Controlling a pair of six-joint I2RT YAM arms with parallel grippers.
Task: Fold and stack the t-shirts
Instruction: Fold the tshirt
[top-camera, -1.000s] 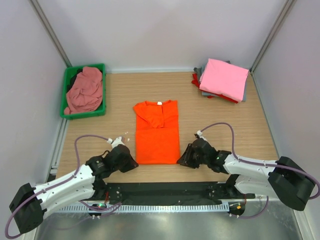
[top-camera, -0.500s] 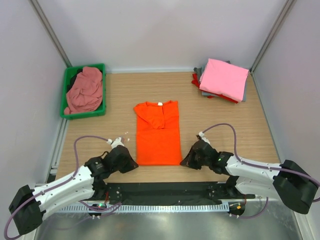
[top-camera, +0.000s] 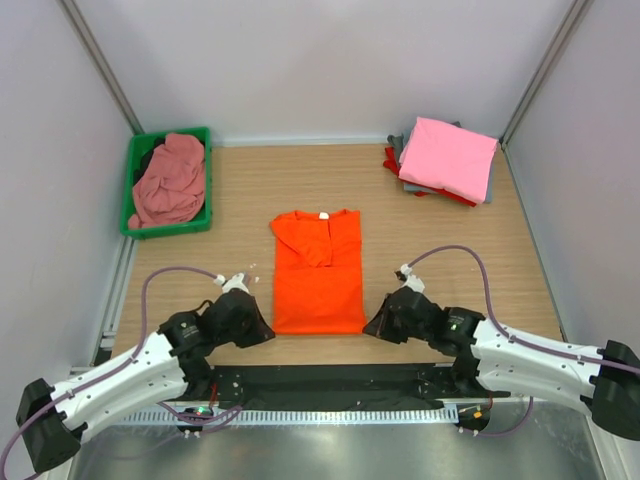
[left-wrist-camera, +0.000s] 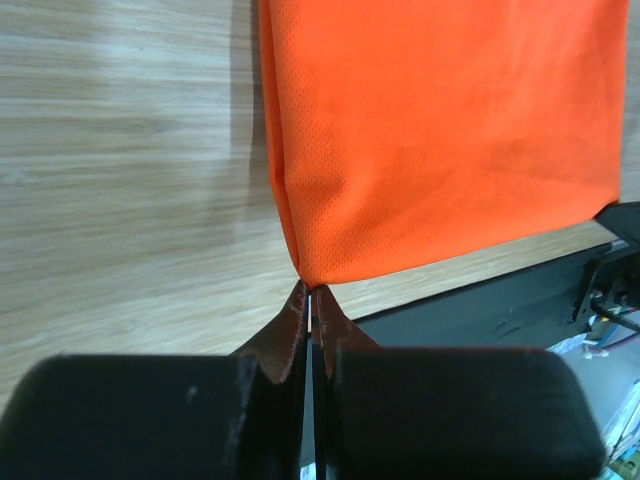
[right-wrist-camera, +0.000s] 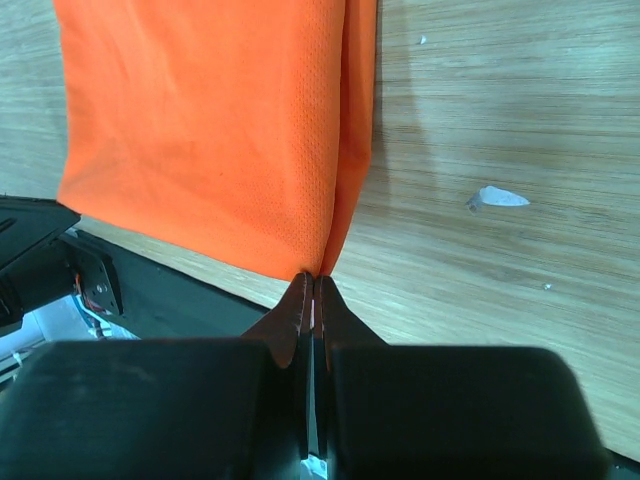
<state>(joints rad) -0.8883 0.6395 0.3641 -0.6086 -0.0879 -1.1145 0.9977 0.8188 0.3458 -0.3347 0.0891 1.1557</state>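
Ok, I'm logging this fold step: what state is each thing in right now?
orange t-shirt: flat, sleeves folded in, near corners pinched
left gripper: fingers shut on its near-left corner
right gripper: fingers shut on its near-right corner
pink t-shirt: folded, topping the stack
dusty-pink t-shirt: crumpled in the green bin

Top camera looks down on the whole table (top-camera: 450, 250); wrist cameras sit low, close, facing down; all share the orange t-shirt (top-camera: 317, 285) hem.

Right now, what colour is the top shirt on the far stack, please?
The top shirt is pink; top external view.
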